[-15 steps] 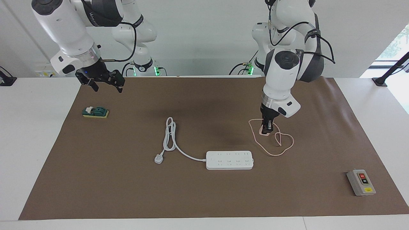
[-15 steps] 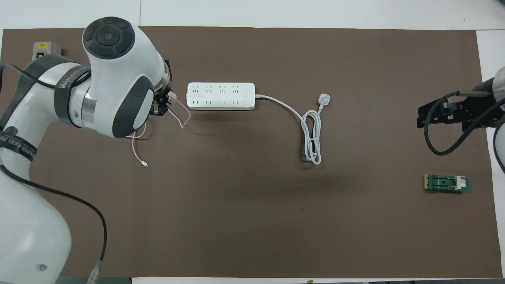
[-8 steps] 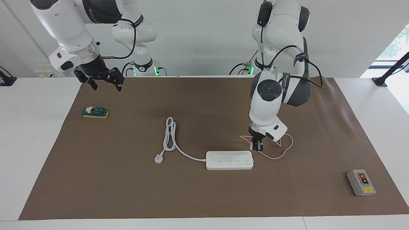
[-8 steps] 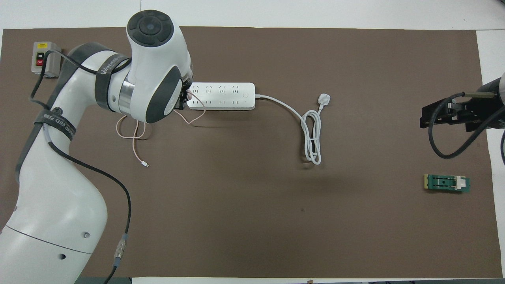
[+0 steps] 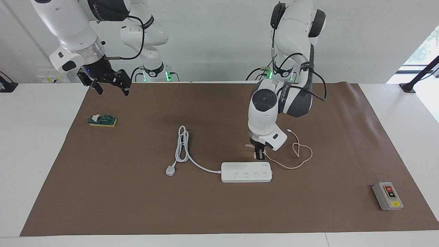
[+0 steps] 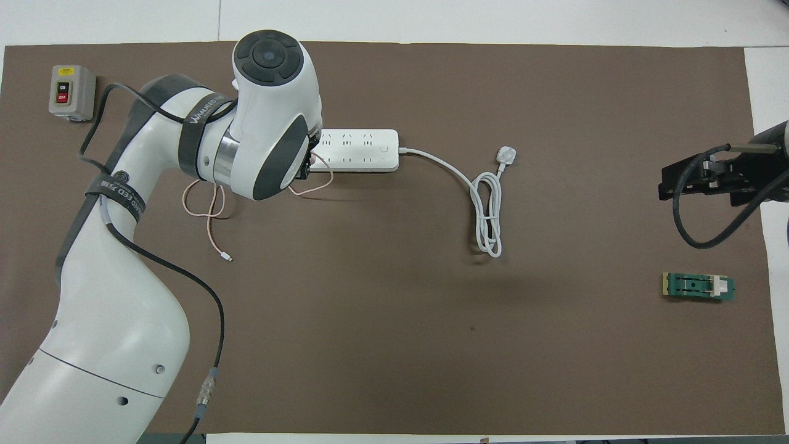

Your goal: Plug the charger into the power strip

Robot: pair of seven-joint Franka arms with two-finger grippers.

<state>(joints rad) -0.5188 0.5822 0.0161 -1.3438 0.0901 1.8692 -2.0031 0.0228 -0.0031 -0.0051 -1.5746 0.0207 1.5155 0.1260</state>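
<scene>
Matt brown paper-like mat (image 5: 137,206), glossy white plastic power strip (image 5: 246,172), smooth plastic arm shells

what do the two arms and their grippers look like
Both arms are glossy white with rounded dark grey joint caps and a silver ring at the wrist. Black cables loop along them, strapped on with dark bands that carry white lettering. The left gripper and right gripper are black.

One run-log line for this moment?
left hand: shut on charger, over power strip | right hand: open, waiting | not plugged
</scene>
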